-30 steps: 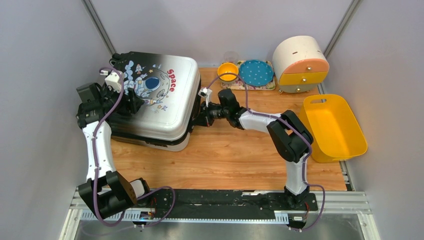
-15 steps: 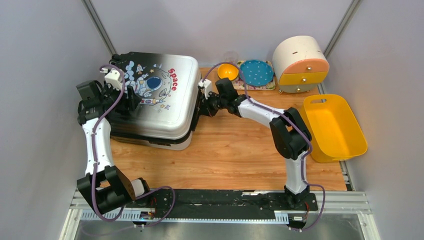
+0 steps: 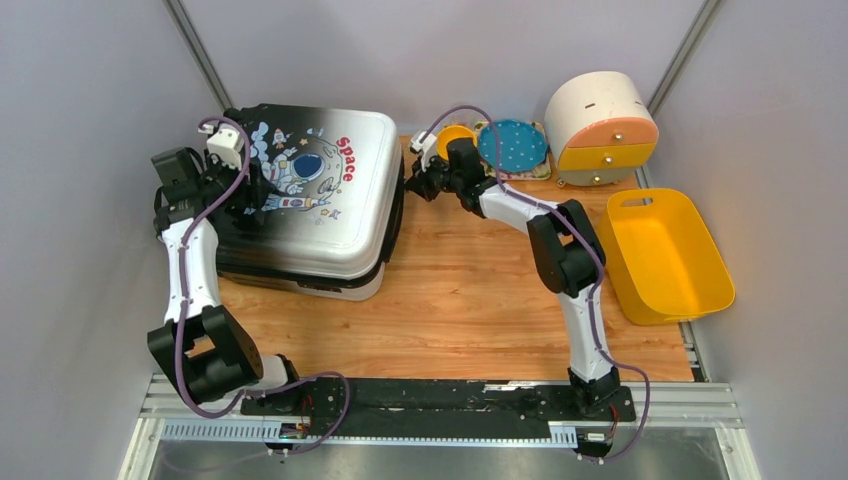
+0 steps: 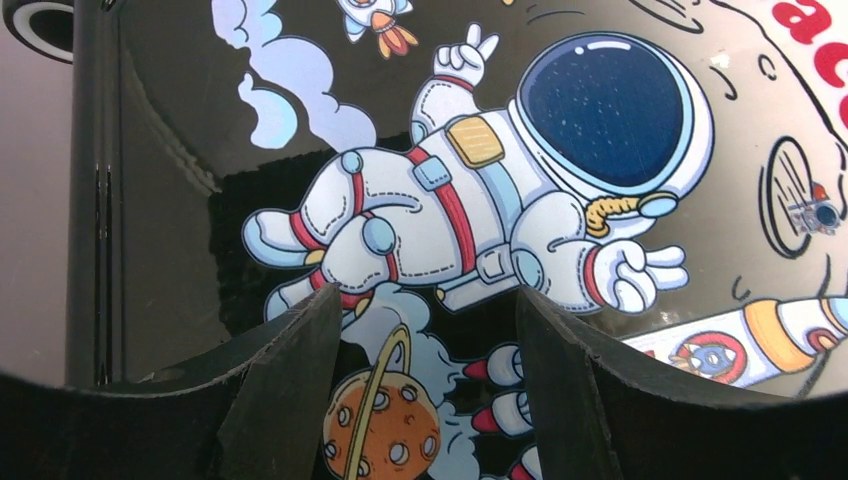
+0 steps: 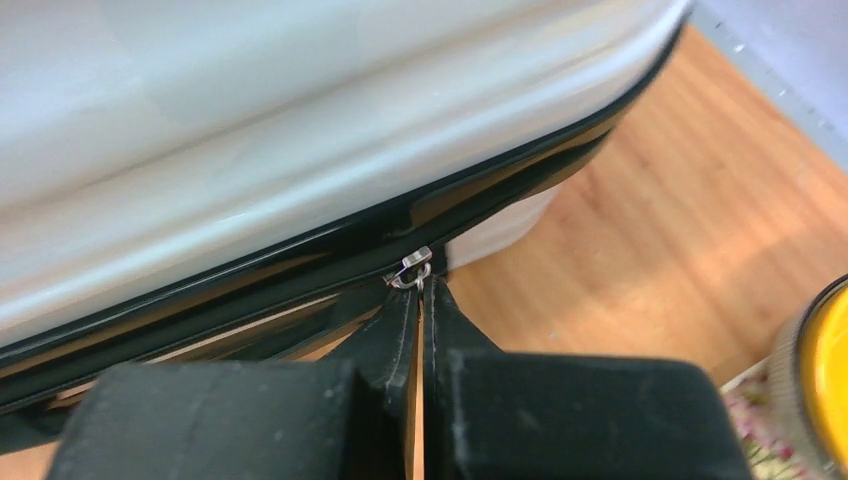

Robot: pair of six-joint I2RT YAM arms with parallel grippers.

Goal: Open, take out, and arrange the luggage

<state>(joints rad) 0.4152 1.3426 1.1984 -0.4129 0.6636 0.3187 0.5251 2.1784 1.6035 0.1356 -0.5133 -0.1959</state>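
**Right gripper clamped on zipper pull**

The suitcase lay flat, lid up, at the far left of the table. The pull sat at its far-right corner, nearest the right arm. The left gripper hung spread-fingered over the lid.

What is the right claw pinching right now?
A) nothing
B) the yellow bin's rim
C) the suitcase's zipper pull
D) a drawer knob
C: the right wrist view shows the right claw shut on the small metal zipper pull at the suitcase seam.
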